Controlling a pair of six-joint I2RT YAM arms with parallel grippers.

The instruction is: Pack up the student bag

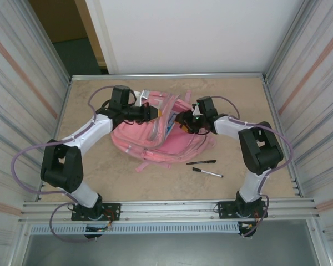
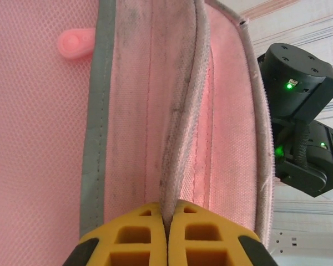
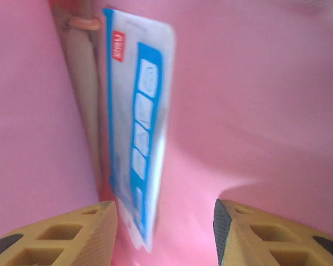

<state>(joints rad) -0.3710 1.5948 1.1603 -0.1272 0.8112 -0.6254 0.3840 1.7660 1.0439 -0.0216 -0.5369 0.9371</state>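
Two risks: left tool [image 2: 167, 223] pinching the student bag [image 1: 155, 141] rim could slip; spread right tool [image 3: 164, 215] could snag the packet [image 3: 136, 111].

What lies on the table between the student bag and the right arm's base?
Seen in the top view: a black pen and a white marker with a black cap, near the student bag.

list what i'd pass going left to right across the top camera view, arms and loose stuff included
left arm's elbow → left gripper, pinched shut on the student bag → right gripper, jaws open at the bag → a black pen and a white marker with a black cap → right arm's elbow
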